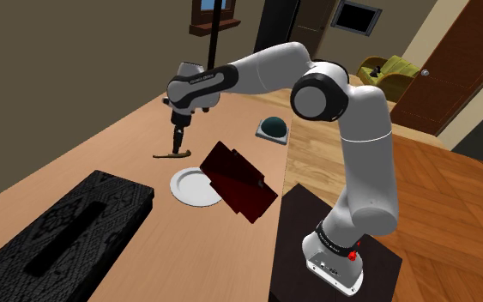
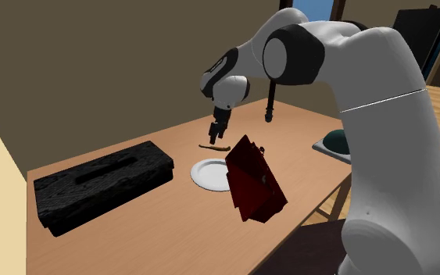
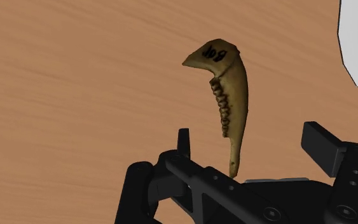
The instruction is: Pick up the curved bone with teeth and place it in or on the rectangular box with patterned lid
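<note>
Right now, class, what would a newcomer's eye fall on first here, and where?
The white arm reaching over the wooden table, its open gripper poised just above a brown toothed jawbone. Next, a dark red case tilted beside a white plate, and the long black patterned box at the shoulder view's lower left.

Soft, even light falls from above: the white arm [image 1: 364, 129] is bright along its upper faces and shades to grey underneath. The wooden table [image 1: 102, 163] is a flat mid-tone from edge to edge, and the white plate [image 1: 188, 187] is the brightest patch on it. The black box [image 1: 59, 232] is so dark that its lid pattern barely reads. In the second exterior view the brown wall [image 2: 93, 62] is dim. In the wrist view the jawbone [image 3: 233, 89] is darkest along its teeth.
</note>
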Robot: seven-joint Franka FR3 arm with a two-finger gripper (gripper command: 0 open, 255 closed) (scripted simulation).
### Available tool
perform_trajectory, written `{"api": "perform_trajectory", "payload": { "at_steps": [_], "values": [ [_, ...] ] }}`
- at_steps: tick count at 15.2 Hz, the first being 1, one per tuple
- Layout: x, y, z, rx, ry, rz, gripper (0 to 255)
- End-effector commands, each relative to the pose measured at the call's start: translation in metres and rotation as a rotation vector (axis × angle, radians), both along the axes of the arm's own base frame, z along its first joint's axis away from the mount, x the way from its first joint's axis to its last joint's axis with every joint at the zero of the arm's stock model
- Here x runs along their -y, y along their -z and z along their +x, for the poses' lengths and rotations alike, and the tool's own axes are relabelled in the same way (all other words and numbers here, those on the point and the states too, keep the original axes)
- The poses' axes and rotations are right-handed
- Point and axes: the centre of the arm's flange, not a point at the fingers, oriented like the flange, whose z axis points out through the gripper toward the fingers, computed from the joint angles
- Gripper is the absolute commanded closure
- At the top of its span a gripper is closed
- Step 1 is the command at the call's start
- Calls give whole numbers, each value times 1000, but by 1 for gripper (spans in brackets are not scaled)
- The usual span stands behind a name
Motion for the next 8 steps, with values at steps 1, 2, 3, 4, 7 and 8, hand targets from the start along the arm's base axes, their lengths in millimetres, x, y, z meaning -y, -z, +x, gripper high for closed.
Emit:
{"api": "perform_trajectory", "payload": {
  "at_steps": [1, 2, 3, 4, 7, 8],
  "values": [
    [-3, 8, 0, -8, 14, -2, 0],
    [-4, 13, 0, -8, 14, -2, 0],
    [-5, 18, 0, -8, 14, -2, 0],
    [-6, 23, -1, -8, 14, -2, 0],
    [-8, 31, -1, -8, 14, -2, 0],
    [-8, 31, -1, -8, 14, -2, 0]
  ]
}}
